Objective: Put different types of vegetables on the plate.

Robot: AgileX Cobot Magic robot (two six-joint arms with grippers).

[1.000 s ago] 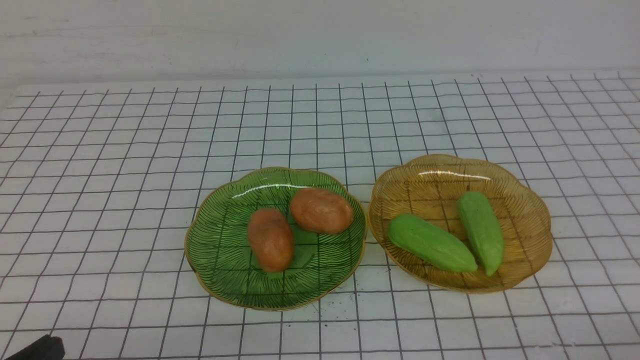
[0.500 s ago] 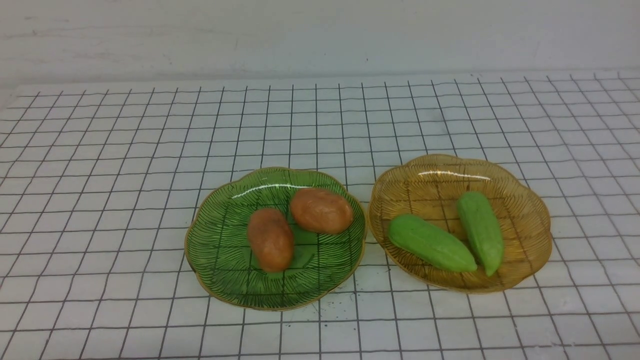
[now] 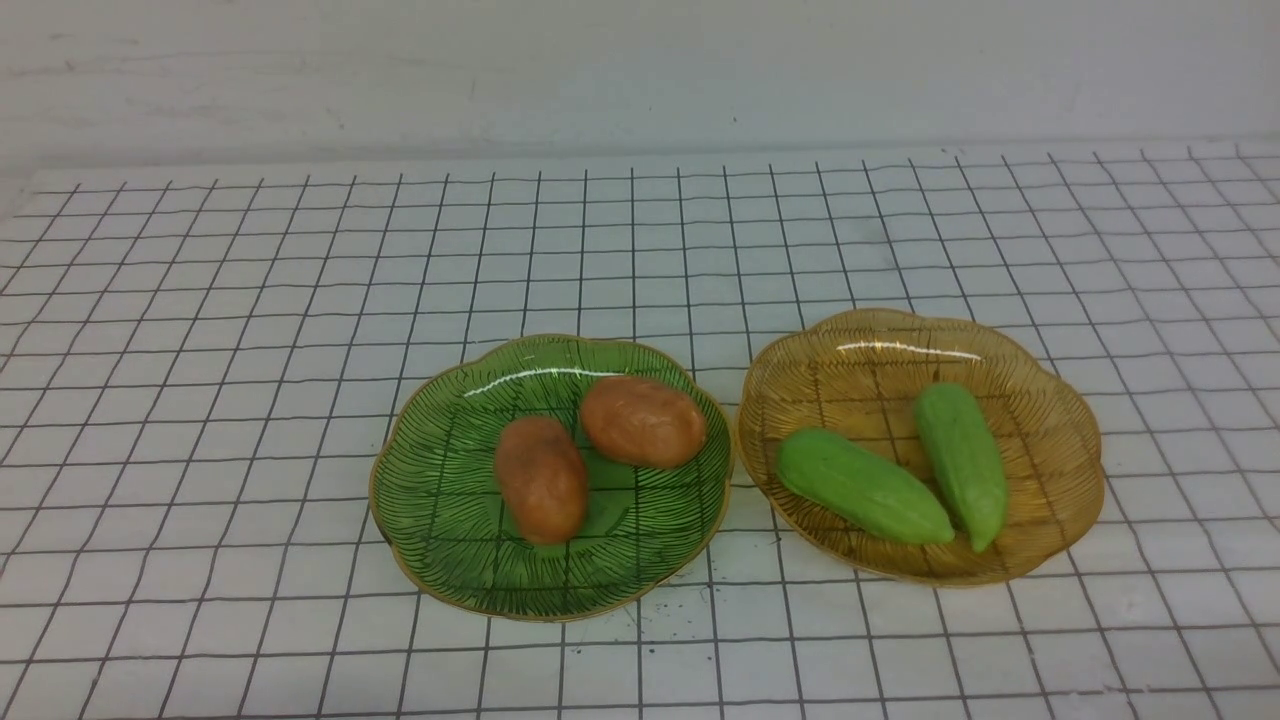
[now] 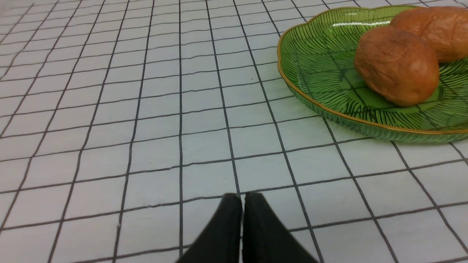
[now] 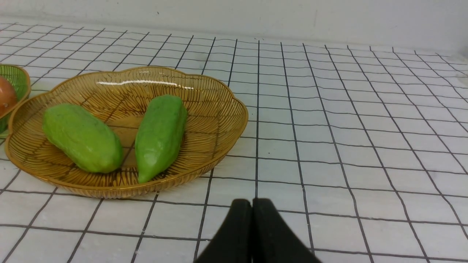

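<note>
Two orange-brown potatoes point(image 3: 541, 478) point(image 3: 643, 421) lie on a green glass plate point(image 3: 440, 500). To its right an amber glass plate point(image 3: 1050, 440) holds two light green gourds point(image 3: 862, 486) point(image 3: 963, 462). Neither gripper shows in the front view. In the left wrist view my left gripper point(image 4: 242, 197) is shut and empty over the checked cloth, apart from the green plate point(image 4: 314, 73) and the nearer potato point(image 4: 396, 65). In the right wrist view my right gripper point(image 5: 252, 203) is shut and empty, just off the amber plate point(image 5: 219, 109) with its gourds point(image 5: 82, 137) point(image 5: 160, 135).
A white cloth with a black grid point(image 3: 250, 300) covers the table. A pale wall point(image 3: 640, 70) runs along the back edge. The two plates sit almost rim to rim near the middle.
A dark piece of the left arm at the front view's lower left corner has withdrawn out of the picture. The plates and vegetables have not moved.
</note>
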